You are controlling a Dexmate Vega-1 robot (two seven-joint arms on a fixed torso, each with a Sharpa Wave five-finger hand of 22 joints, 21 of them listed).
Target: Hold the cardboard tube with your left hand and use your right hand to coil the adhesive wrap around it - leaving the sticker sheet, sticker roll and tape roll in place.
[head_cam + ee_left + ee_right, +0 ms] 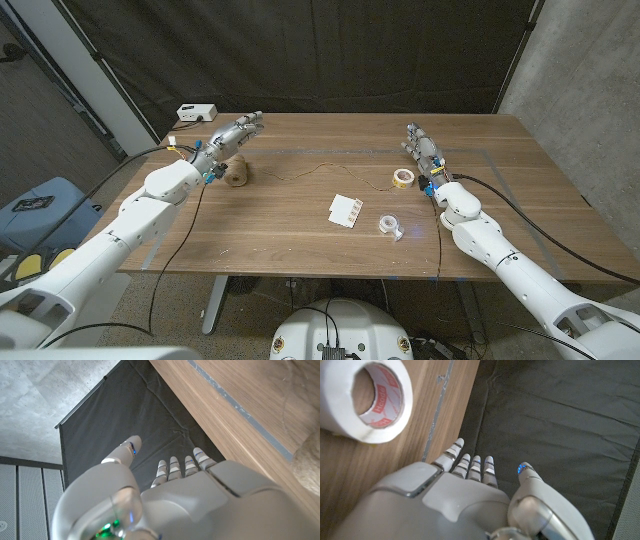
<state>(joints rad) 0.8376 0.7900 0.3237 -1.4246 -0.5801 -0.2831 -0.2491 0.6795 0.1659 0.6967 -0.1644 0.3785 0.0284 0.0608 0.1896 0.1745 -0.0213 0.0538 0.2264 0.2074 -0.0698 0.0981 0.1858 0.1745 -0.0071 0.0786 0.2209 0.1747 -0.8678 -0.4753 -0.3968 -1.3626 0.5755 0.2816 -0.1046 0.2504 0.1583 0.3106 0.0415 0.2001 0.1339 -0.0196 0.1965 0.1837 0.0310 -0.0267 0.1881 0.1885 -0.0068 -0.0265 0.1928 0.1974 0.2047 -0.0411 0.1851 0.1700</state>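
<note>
The left hand hovers above the tube, fingers spread, holding nothing. The right hand stands beside the tape roll, fingers apart and empty.

Glossy white shells clad both arms; the left hand and right hand are silver-grey with black-banded fingers, blue-lit fingertips and black cables trailing behind.
</note>
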